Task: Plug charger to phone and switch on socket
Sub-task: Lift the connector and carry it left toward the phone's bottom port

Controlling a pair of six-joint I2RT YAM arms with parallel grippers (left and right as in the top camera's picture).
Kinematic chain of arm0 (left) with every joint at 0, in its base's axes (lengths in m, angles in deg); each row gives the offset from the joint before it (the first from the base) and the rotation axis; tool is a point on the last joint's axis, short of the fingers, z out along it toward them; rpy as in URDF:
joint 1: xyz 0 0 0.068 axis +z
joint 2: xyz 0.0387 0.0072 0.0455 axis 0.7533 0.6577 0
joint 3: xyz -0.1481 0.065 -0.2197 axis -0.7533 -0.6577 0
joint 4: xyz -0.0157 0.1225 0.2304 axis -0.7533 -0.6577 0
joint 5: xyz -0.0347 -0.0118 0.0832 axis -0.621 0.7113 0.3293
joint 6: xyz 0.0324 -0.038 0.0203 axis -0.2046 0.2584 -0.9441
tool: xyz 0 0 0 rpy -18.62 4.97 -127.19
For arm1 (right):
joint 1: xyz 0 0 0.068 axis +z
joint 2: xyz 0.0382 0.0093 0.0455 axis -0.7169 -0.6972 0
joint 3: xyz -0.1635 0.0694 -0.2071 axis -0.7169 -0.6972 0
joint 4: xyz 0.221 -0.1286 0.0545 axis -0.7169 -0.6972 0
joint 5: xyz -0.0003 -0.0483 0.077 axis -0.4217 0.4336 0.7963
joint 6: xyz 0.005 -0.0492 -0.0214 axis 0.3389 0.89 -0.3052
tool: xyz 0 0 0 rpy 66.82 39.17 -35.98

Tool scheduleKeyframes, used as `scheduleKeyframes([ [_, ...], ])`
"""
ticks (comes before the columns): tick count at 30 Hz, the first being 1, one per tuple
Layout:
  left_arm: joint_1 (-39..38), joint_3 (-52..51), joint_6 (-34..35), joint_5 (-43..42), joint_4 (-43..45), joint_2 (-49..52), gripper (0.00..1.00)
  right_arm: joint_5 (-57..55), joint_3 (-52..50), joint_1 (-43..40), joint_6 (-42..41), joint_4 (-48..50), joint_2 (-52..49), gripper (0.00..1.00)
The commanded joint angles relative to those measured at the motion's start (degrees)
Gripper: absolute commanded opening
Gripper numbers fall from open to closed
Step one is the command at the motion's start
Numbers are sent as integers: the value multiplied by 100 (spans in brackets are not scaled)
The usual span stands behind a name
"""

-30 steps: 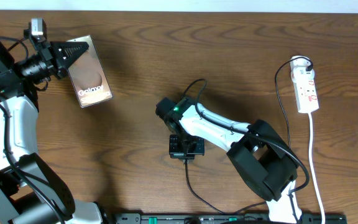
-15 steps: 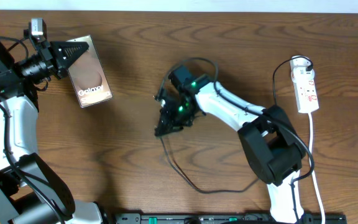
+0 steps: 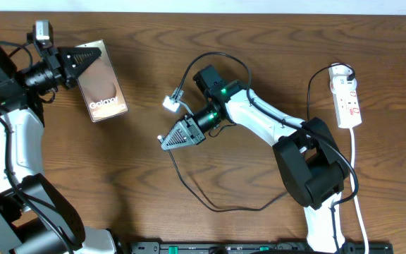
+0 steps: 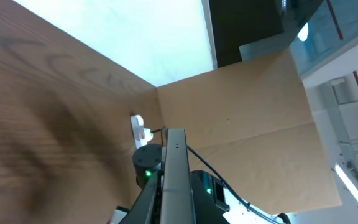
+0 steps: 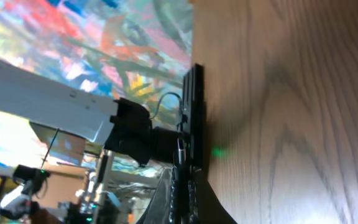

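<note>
The phone (image 3: pixel 106 95) is held up above the table's far left, bronze face up. My left gripper (image 3: pixel 86 63) is shut on its upper left edge. In the left wrist view the phone (image 4: pixel 176 168) shows edge-on between the jaws (image 4: pixel 169 208). My right gripper (image 3: pixel 166 140) points left at mid table and is shut on the charger (image 3: pixel 210 205), whose thin black cable loops over the arm and across the table. A white piece shows by the cable. In the right wrist view the small connector tip (image 5: pixel 180 148) sticks out between the shut jaws (image 5: pixel 185 186). The socket (image 3: pixel 348 101) lies at the far right with a black plug in it.
The socket's white cord (image 3: pixel 355 180) runs down the right side to the front edge. A black rail (image 3: pixel 259 248) lies along the table's front. The socket also shows in the left wrist view (image 4: pixel 140 127), far off. The phone and the right gripper are well apart.
My right gripper has swung up from pointing at the table and now points left, nearer the phone. The cable has been dragged along with it. The left arm and phone have not moved.
</note>
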Motion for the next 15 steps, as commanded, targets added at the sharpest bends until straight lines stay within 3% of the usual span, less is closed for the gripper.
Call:
scheduleKeyframes([
  [1, -219, 28, -284, -164, 31, -9, 8, 616, 76, -33, 321, 208, -4, 1],
  [9, -835, 28, -745, -153, 33, -9, 8, 874, 76, -33, -389, 1086, -4, 1],
  [15, -1128, 28, -730, 481, -24, -9, 7, 1029, 76, -33, -1593, 2363, -4, 1],
])
